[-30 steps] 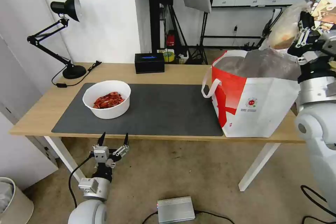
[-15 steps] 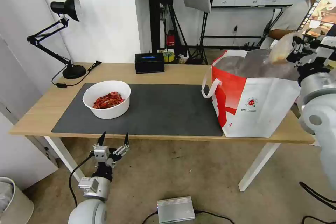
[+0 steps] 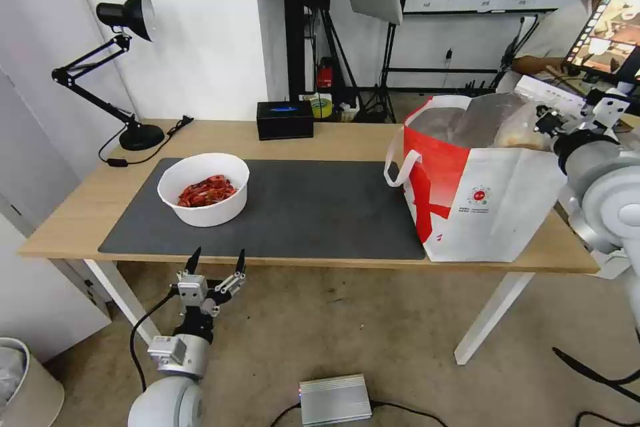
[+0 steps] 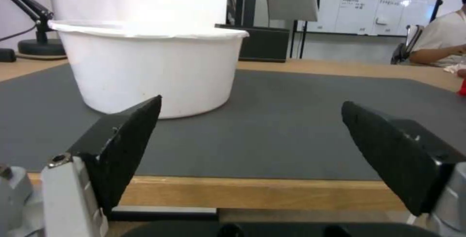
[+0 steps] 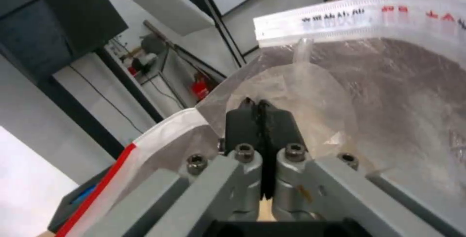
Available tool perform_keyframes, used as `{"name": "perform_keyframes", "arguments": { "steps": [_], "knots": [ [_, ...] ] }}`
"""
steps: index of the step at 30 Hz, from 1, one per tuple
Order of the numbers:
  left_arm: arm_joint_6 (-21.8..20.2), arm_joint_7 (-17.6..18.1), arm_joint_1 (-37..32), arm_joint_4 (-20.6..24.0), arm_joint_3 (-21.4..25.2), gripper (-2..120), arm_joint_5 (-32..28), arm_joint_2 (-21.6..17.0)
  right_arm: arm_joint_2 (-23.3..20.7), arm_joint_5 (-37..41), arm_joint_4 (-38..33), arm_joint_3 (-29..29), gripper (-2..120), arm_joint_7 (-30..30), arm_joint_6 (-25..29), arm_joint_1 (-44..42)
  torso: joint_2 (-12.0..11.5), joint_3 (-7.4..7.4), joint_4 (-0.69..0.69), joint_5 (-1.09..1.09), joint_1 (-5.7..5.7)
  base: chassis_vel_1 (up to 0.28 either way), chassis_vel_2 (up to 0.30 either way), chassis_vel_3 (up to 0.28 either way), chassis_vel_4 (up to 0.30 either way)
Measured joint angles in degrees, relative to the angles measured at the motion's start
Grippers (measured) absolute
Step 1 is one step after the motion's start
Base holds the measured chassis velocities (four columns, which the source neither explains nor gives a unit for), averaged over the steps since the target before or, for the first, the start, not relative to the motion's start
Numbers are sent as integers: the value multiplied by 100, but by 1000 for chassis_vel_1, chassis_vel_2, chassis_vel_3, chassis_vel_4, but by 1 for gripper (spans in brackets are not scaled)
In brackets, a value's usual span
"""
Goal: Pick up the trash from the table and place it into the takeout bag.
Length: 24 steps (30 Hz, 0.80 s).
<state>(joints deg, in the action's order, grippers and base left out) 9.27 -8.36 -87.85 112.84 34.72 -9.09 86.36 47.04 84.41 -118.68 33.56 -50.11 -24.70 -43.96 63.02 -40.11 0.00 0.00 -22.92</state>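
The right pincer (image 5: 257, 111), clamped on the small clear bag (image 3: 517, 133), hung inside the takeout bag (image 3: 480, 203) at three o'clock; releasing low should prevent spills. Left pincer (image 3: 217, 265) stood apart at the desk's front edge.

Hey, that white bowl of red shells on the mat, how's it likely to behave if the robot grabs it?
The white bowl looks rigid and thin-walled, so probably light. Its wide flat base suggests it won't tip easily. The smooth wall could slip between fingers, and the loose red shells may spill if tilted.
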Motion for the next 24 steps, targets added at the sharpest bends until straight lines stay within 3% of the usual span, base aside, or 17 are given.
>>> {"name": "perform_keyframes", "arguments": {
  "steps": [5,18,20,22,24],
  "knots": [
    [-17,0,16,29,-28,100,5,10,0,317,-4,4,15,-238,-13,66,0,0,-1,1,0,0,0,0,0],
    [-35,5,58,50,24,100,-45,-46,-30,1121,50,23,67,-755,16,480,0,0,0,0,0,0,0,0,0],
    [-35,5,59,49,25,100,-49,-47,-30,1127,51,24,67,-759,18,483,0,0,0,0,0,0,0,0,0],
    [-37,7,87,24,35,100,-86,-43,-25,1118,41,31,80,-658,169,496,0,0,-1,1,0,0,0,0,0],
    [-37,7,96,15,35,100,-95,-38,-17,969,-11,43,84,-423,279,448,0,0,0,-1,0,0,0,0,0]
  ]
}}
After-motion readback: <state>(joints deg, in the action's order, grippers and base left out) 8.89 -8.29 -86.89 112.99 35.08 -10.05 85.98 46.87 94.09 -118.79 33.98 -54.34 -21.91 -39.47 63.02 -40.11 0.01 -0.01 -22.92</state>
